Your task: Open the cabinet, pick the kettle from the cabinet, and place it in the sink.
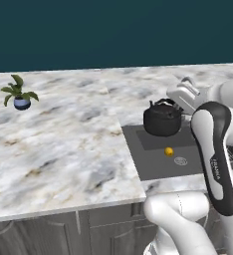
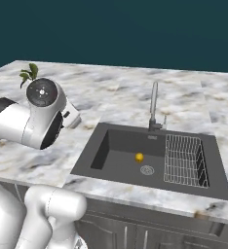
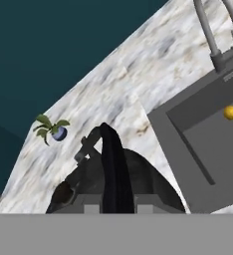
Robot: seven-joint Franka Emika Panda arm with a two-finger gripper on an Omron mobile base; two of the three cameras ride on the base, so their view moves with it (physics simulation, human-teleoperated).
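Got the kettle [image 1: 162, 119] up, my claw [image 3: 111, 201] clamped on its handle, hovering over the sink [image 2: 106, 146]'s edge. Just the drop-in left.

Even flat rendered light, faint shadows, slightly soft focus

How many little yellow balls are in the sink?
1. The single small yellow ball lies on the floor of the sink, just above the round drain and left of the wire rack. The kettle hides no other.
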